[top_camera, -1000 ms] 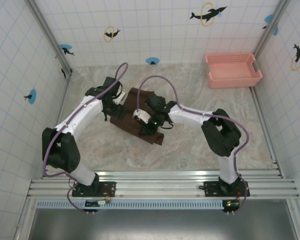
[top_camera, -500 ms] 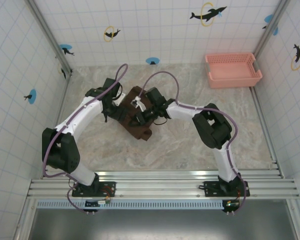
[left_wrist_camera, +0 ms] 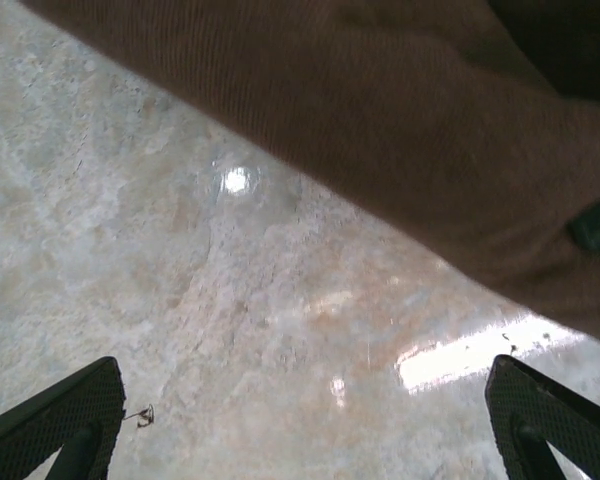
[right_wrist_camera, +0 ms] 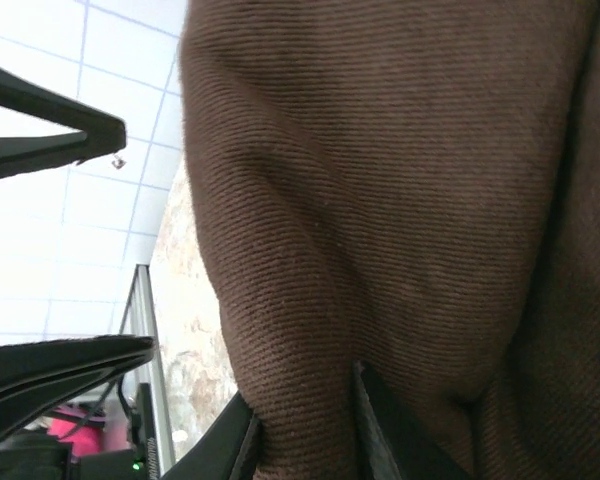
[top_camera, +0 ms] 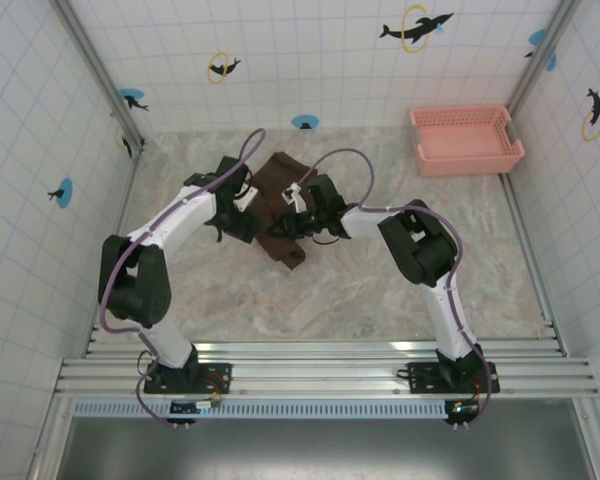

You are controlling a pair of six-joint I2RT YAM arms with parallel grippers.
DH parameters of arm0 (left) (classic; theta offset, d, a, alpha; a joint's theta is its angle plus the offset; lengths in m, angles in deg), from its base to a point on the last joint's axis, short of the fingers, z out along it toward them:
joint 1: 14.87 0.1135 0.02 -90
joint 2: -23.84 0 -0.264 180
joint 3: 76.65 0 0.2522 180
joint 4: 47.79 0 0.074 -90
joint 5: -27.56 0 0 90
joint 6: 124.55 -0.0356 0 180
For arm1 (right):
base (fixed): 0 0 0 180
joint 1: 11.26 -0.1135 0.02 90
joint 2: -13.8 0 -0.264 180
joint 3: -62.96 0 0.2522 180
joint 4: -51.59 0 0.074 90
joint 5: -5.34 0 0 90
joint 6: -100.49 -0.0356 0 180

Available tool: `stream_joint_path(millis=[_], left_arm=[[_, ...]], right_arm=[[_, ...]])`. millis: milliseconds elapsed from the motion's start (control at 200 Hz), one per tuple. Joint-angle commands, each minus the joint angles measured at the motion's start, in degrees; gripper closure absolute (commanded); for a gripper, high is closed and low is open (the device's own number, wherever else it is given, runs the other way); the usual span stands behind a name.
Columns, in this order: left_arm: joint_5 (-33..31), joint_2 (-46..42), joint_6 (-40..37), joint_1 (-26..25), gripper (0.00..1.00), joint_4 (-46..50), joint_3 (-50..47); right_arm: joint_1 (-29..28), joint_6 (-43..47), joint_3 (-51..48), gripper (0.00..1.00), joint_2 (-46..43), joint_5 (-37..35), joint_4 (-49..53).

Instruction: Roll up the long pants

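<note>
The long pants [top_camera: 276, 200] are a dark brown bunched bundle at the middle back of the table, between the two grippers. My right gripper [top_camera: 292, 218] is shut on a thick fold of the pants [right_wrist_camera: 400, 200]; its fingers [right_wrist_camera: 382, 430] pinch the ribbed cloth from both sides in the right wrist view. On the bundle's left side my left gripper [top_camera: 242, 216] stands open. In the left wrist view its fingertips [left_wrist_camera: 62, 412] are spread wide over bare table, and the pants' edge [left_wrist_camera: 400, 110] lies just beyond them.
A pink mesh basket [top_camera: 467, 138] stands at the back right corner. The marble tabletop [top_camera: 380, 290] lies bare in front of and to the right of the bundle. Tiled walls close in the back and both sides.
My right gripper has dragged the pants back and to the left, bunching them into a tighter, narrower bundle. The left gripper has moved slightly lower, still open.
</note>
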Motion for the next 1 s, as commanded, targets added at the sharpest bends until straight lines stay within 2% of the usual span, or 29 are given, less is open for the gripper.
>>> stream_joint_path(millis=[0, 115, 415, 555, 815, 921, 996], left_arm=[[-1.4, 4.6, 2.6, 0.1, 0.03, -0.9, 5.7], [-3.8, 8.3, 4.0, -0.2, 0.03, -1.7, 8.1], [-10.3, 13.5, 3.9, -1.3, 0.03, -3.6, 10.0], [-10.3, 14.7, 4.6, -2.1, 0.03, -5.3, 10.5], [-14.0, 25.7, 4.8, -3.4, 0.02, -1.2, 18.1], [-15.6, 28.3, 4.9, -4.0, 0.02, 1.9, 21.7], [-15.6, 28.5, 4.9, -4.1, 0.02, 2.1, 22.1]], right_arm=[[0.8, -8.6, -3.2, 0.74, 3.9, -2.3, -10.2], [1.0, -14.5, -4.6, 0.74, 5.3, -1.4, -17.9], [0.0, -12.9, -1.4, 0.74, 5.5, 4.4, -14.5], [-0.7, -12.7, -0.7, 0.74, 6.0, 5.7, -13.6], [-3.3, -22.2, -2.2, 0.73, 7.1, 6.9, -25.4], [-4.5, -19.8, -3.5, 0.44, 5.7, 6.4, -23.2], [-4.8, -10.9, -4.6, 0.26, 2.8, 2.9, -13.6]])
